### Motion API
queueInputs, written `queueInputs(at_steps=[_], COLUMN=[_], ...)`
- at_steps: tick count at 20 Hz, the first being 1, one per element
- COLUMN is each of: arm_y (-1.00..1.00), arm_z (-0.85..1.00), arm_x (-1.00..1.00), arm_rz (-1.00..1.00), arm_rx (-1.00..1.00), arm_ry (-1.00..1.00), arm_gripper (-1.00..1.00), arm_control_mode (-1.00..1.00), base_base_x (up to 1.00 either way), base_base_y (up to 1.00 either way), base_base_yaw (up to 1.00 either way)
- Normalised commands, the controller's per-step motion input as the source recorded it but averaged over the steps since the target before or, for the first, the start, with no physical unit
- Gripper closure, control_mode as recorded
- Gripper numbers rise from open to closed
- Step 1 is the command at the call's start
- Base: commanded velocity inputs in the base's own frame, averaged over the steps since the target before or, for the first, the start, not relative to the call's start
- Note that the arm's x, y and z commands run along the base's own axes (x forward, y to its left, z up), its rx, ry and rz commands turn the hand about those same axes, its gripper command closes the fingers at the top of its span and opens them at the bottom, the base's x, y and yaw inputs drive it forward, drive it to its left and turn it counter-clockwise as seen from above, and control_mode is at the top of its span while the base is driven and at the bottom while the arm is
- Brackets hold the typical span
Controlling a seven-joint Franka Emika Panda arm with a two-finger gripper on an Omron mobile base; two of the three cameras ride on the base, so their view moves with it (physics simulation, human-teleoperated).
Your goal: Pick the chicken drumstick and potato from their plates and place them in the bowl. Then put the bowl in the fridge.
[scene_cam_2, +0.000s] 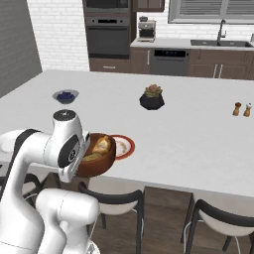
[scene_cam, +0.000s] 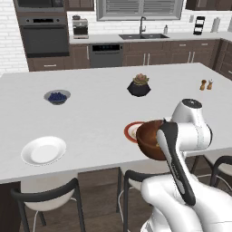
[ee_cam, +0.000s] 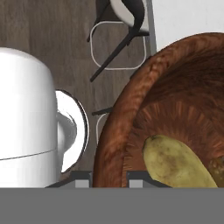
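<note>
Tool clamped on the wooden bowl's rim, bowl lifted at the table edge beside the red-rimmed plate, potato and drumstick lying inside.

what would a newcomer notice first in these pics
The wooden bowl held up at the counter's near edge, off the surface, with the potato inside; the gripper is clamped on its rim. Behind it on the counter sits the red-rimmed plate, now bare. A white plate lies bare at the near left, with a blueberry bowl farther back.
</note>
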Motion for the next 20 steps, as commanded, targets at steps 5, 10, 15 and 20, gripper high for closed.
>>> queueInputs(at_steps=[5, 10, 15, 20], arm_y=[-0.03, 0.0, 0.0, 0.0], arm_z=[-0.1, 0.0, 0.0, 0.0], arm_x=[-0.75, -0.23, 0.0, 0.0], arm_rz=[0.01, 0.02, 0.0, 0.0], arm_rx=[0.06, 0.01, 0.0, 0.0], arm_ry=[-0.15, -0.04, 0.0, 0.0], arm_gripper=[1.0, 1.0, 1.0, 1.0], arm_control_mode=[-1.0, -1.0, -1.0, -1.0], base_base_x=[0.0, 0.0, 0.0, 0.0], base_base_y=[0.0, 0.0, 0.0, 0.0], base_base_yaw=[0.0, 0.0, 0.0, 0.0])
